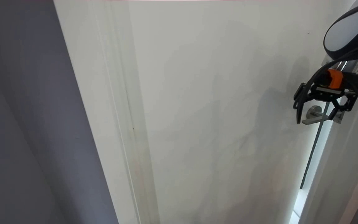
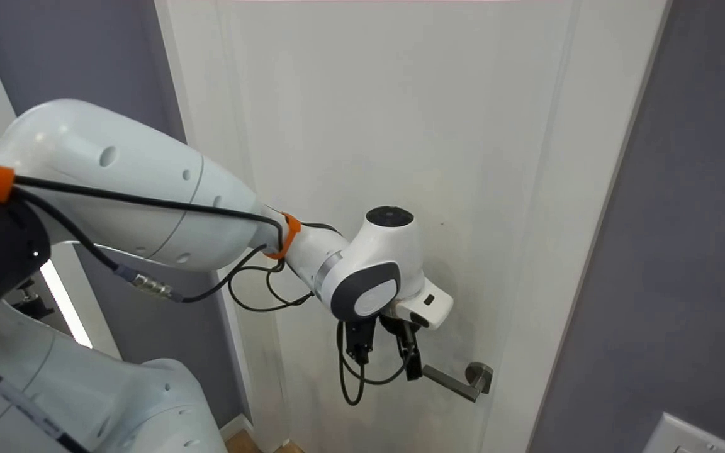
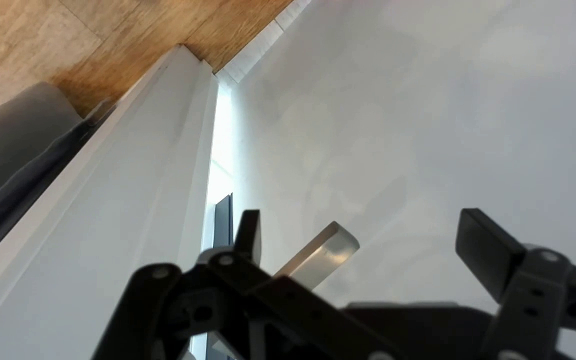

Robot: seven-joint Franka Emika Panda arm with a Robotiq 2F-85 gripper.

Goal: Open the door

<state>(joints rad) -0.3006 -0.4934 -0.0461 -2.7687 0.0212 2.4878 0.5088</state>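
Observation:
The white door fills much of both exterior views. In an exterior view a bright gap runs along its handle side, so it stands slightly ajar; the gap also shows in the wrist view. The silver lever handle points sideways from its round base; it also shows in an exterior view. My gripper is beside the lever's free end. In the wrist view my gripper is open, with the handle's tip between its fingers, nearer the left one. Contact cannot be told.
The white door frame and grey wall stand beside the door; the frame's edge is close left of the gripper in the wrist view. Black cables loop below the gripper. Wooden floor lies below. A white wall plate is at lower right.

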